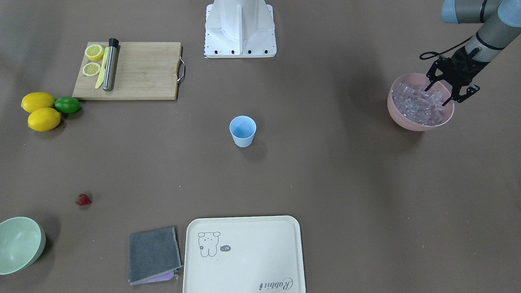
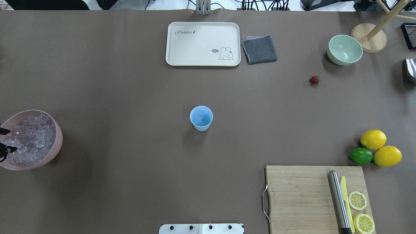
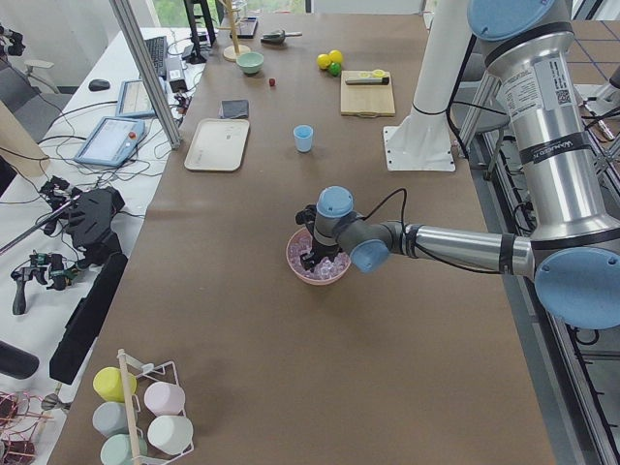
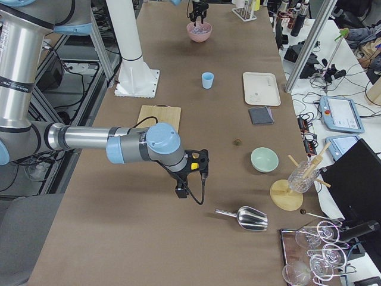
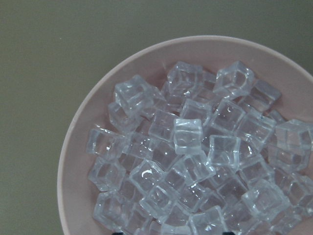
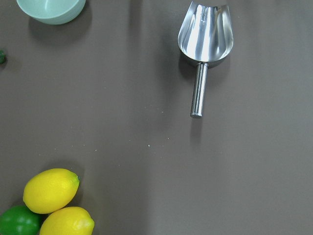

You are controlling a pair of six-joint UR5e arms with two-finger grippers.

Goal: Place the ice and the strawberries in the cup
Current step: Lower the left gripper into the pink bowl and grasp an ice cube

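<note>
The pale-blue cup (image 1: 243,131) (image 2: 201,117) stands upright at the table's middle, with nothing showing inside it. A pink bowl (image 1: 407,124) (image 5: 83,127) at the robot's left holds several clear ice cubes (image 1: 419,106) (image 5: 188,134). My left gripper (image 1: 437,95) hangs open just over the ice, its fingers spread and nothing between them. The red strawberry (image 1: 83,199) (image 2: 314,80) lies alone on the table at the far right. My right gripper (image 4: 190,173) shows only in the exterior right view, well away from the cup. It is open.
A wooden board (image 2: 299,195) carries lemon slices, a knife and a metal muddler. Two lemons (image 2: 373,139) and a lime (image 2: 361,155) lie beside it. A cream tray (image 2: 203,60), grey cloth (image 2: 260,49), green bowl (image 2: 345,52) and metal scoop (image 6: 204,39) are also about.
</note>
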